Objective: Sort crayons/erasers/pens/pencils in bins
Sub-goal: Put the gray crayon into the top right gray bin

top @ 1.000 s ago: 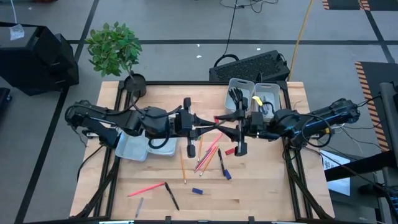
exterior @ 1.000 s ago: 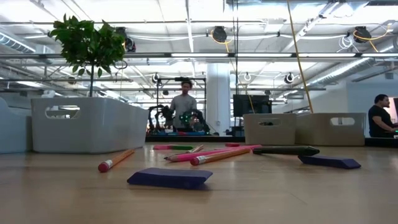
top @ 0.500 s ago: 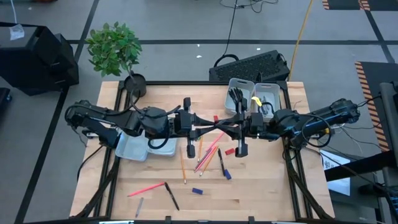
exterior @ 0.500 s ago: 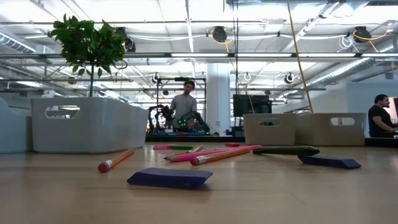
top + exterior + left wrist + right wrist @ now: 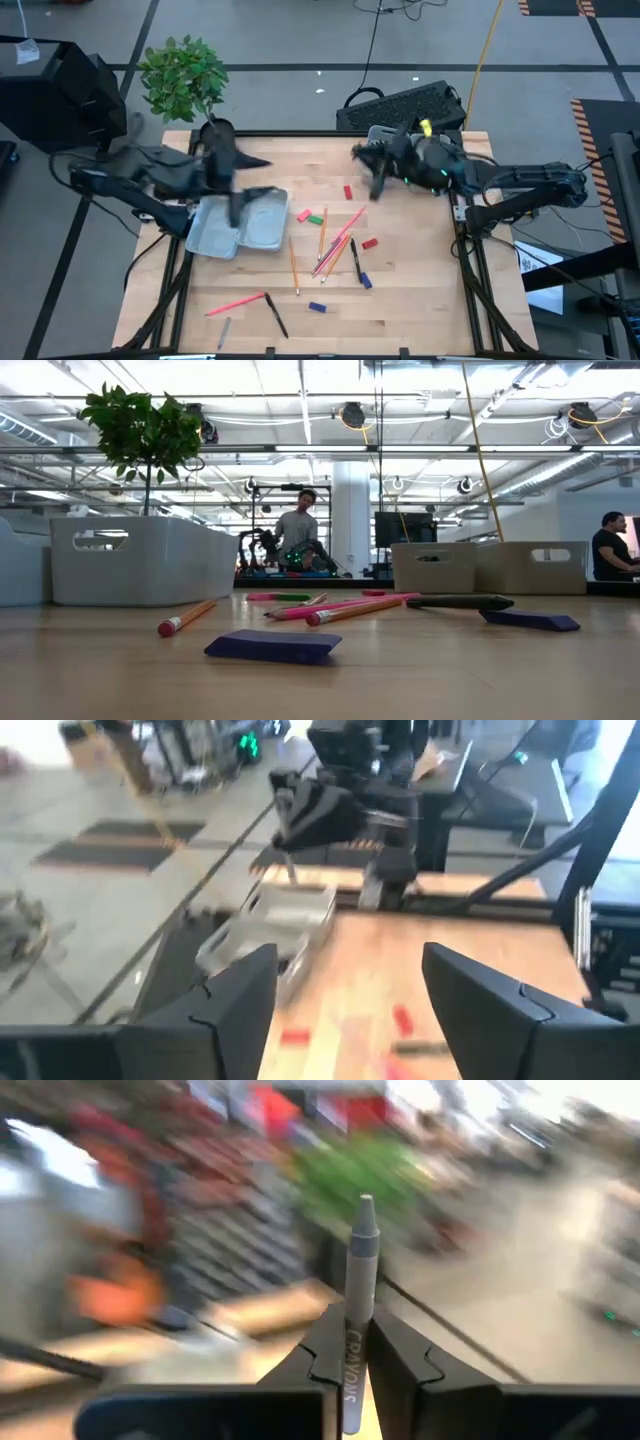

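Both arms have swung apart: right gripper [image 5: 348, 1355] clamps a grey crayon [image 5: 356, 1295], left gripper [image 5: 365, 1005] spread.

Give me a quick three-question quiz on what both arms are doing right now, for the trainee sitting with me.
1. True or false: the left gripper has its jaws shut on a pencil.
2. What does the right gripper hold? A) a red eraser B) a grey crayon C) a black pen
3. In the high view, how many grey bins lie by the left arm?

Key: 1. False, its jaws are open and empty. 2. B. 3. Two.
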You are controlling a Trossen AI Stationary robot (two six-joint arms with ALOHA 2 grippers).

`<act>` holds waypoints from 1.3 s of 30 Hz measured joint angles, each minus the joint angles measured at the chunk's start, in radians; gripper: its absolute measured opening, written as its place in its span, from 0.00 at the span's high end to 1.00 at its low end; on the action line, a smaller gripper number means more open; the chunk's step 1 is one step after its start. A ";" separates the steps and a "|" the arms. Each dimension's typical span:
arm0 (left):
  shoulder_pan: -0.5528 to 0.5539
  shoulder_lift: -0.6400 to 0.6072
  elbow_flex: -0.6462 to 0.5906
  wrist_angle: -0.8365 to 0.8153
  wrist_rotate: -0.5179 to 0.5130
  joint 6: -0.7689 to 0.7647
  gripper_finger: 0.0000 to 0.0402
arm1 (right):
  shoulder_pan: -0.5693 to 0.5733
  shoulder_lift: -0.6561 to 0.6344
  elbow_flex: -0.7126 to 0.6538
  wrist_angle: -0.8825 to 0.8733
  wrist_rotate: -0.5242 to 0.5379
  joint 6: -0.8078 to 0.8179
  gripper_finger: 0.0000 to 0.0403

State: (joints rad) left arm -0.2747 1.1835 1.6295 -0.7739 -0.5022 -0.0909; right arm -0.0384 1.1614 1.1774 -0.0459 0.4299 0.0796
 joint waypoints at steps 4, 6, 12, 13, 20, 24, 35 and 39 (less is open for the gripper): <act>0.009 -0.096 0.000 -0.172 -0.004 -0.073 0.37 | -0.183 0.023 0.036 -0.347 0.082 0.146 0.96; 0.012 -0.131 0.000 -0.228 -0.004 -0.087 0.39 | -0.280 0.034 0.040 -0.506 0.084 0.238 0.96; 0.033 -0.189 0.001 -0.311 -0.007 -0.069 0.45 | -0.524 0.070 -0.016 -0.813 0.040 0.422 0.96; 0.037 -0.192 0.001 -0.321 -0.006 -0.063 0.45 | -0.553 0.076 -0.032 -0.825 0.038 0.438 0.96; 0.063 -0.196 0.001 -0.384 -0.006 0.013 0.49 | -0.683 0.151 -0.188 -0.831 -0.069 0.568 0.96; 0.071 -0.196 0.001 -0.416 0.000 0.033 0.50 | -0.699 0.208 -0.252 -0.827 -0.095 0.646 0.96; 0.074 -0.195 0.001 -0.457 0.004 -0.009 0.50 | -0.748 0.300 -0.320 -0.795 -0.145 0.720 0.83; 0.074 -0.188 0.001 -0.480 0.006 -0.058 0.50 | -0.743 0.253 -0.295 -0.791 -0.147 0.658 0.75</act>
State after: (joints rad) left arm -0.2005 0.9952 1.6302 -1.2536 -0.4962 -0.1491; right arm -0.7815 1.4146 0.8825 -0.8370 0.2832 0.7379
